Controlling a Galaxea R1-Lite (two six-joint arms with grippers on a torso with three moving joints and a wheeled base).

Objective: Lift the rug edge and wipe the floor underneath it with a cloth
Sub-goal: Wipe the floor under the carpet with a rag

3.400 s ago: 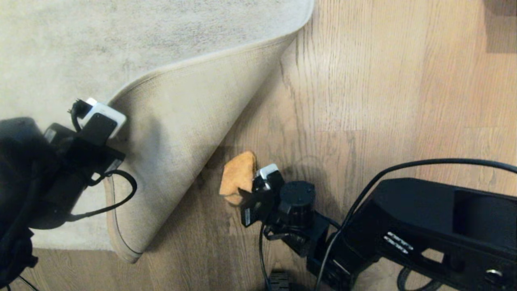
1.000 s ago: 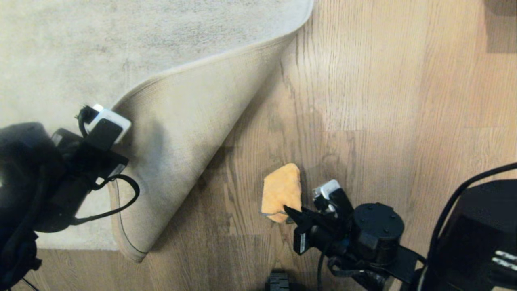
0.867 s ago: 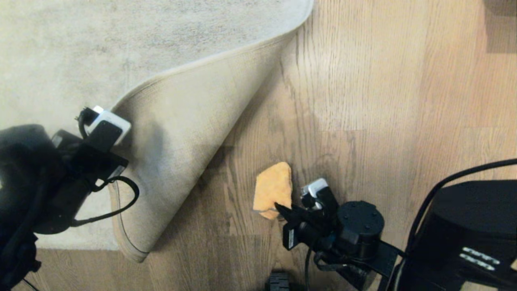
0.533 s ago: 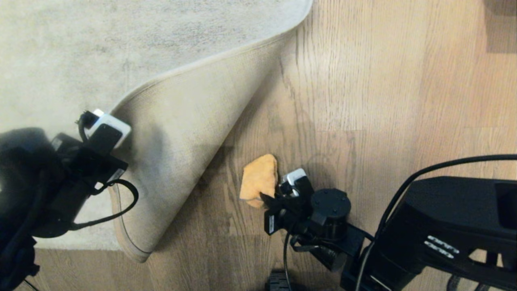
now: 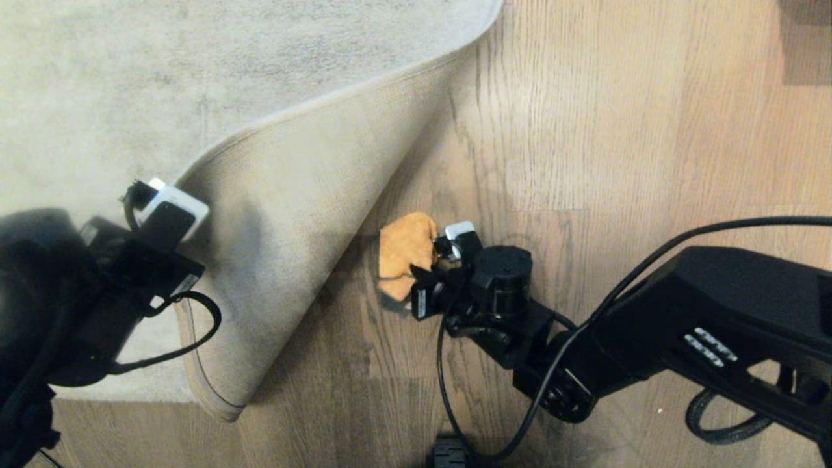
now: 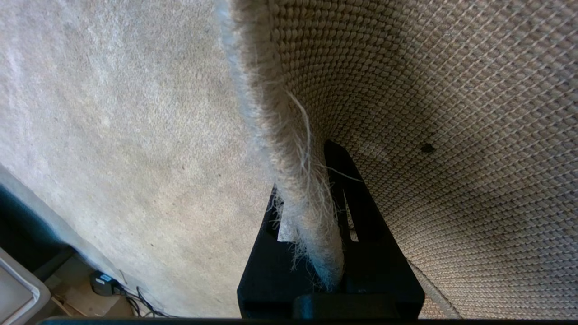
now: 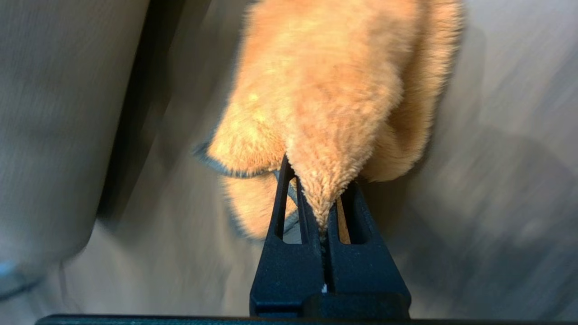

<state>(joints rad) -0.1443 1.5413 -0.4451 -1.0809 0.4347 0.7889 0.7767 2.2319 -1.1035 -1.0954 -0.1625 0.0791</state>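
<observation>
We are pinching the rug edge (image 6: 311,212) tightly in our left gripper (image 6: 311,253), backing facing up, fold line running diagonally over the floor (image 5: 617,162), our right gripper (image 7: 323,234) clamping the cloth (image 5: 403,250), its length pointing towards the fold.

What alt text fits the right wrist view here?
The right hand is shut on a fold of the fuzzy orange cloth, which hangs over the brown wood floor, with the lifted rug edge beside it.

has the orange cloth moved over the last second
Yes. The cloth, pinched in the right gripper, has slid across the floor up and left, closer to the folded-back rug edge.
</observation>
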